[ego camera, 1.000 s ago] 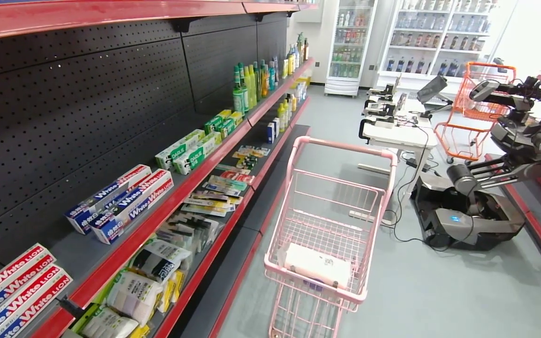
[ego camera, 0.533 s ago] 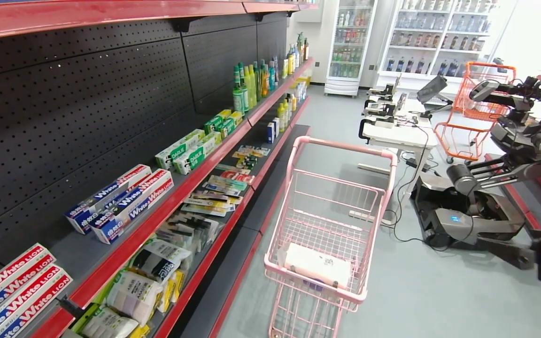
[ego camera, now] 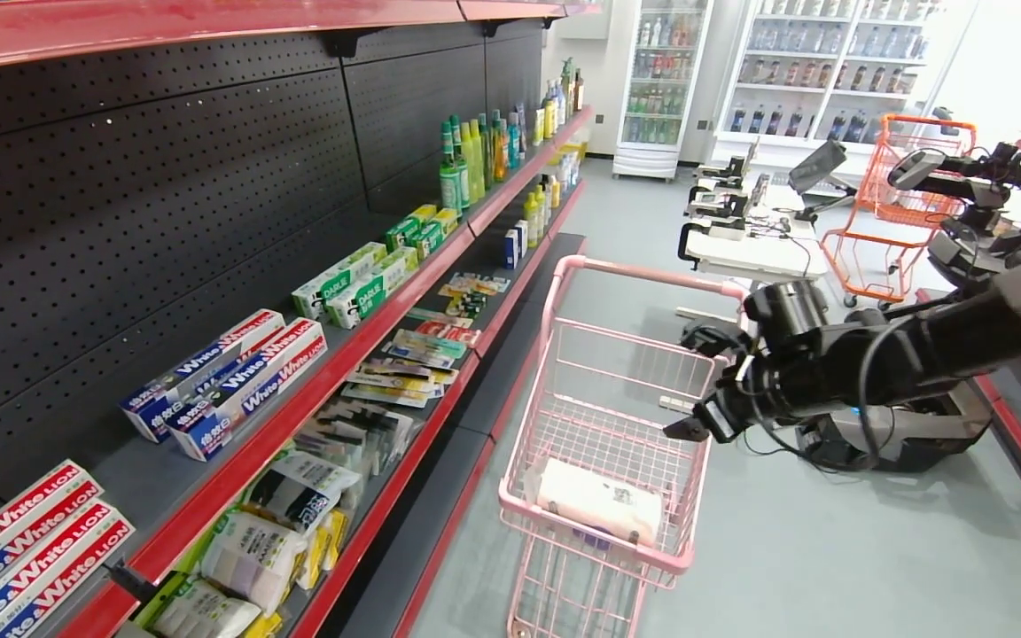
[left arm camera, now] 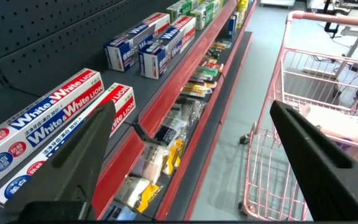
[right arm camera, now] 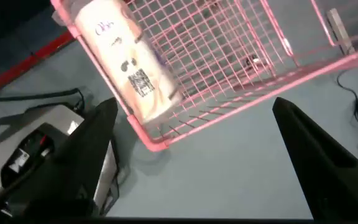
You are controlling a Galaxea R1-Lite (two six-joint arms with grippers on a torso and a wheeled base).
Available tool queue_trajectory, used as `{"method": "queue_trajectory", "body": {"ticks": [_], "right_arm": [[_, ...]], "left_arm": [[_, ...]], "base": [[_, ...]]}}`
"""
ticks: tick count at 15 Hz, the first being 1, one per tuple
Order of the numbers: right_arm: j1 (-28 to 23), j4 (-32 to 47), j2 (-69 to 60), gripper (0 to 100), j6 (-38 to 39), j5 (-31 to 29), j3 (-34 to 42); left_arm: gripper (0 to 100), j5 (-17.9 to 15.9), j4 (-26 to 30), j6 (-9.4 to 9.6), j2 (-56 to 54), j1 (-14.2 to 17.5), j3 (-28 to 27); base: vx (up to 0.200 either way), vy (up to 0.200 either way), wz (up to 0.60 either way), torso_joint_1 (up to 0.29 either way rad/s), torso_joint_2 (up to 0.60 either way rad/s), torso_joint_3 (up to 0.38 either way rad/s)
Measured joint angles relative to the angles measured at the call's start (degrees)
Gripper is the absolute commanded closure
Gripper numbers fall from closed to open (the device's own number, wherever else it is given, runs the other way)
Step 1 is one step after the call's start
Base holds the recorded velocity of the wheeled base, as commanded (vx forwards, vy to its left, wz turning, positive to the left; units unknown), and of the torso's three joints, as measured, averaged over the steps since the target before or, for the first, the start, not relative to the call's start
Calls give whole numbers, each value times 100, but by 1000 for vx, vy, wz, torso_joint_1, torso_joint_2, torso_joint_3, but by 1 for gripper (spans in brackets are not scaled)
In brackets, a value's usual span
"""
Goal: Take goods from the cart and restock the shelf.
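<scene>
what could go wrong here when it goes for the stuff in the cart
1. The right pincer is open and hangs by the side wall of the cart. Coming down, it could strike the wire and roll the cart away.
2. The white pack lies at the cart's near end, close to the wire, so a finger may have little room there, and the wrap might slip.
</scene>
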Motion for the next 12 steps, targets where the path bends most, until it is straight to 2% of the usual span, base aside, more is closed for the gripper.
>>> {"method": "queue_trajectory", "body": {"ticks": [4, 8, 12], "right_arm": [[456, -1, 1046, 0, -633, -17, -658], [670, -6, 1551, 0, -1143, -28, -995], [858, -4, 1797, 0, -1267, -26, -1185]], "left_arm": [[0, 0, 0, 0, 0, 0, 0], [0, 0, 0, 0, 0, 2, 0], [0, 0, 2, 0, 0, 0, 0]], "base": [[0, 0, 0, 0, 0, 0], [0, 0, 0, 0, 0, 0], [0, 0, 0, -67, 141, 79]]}}
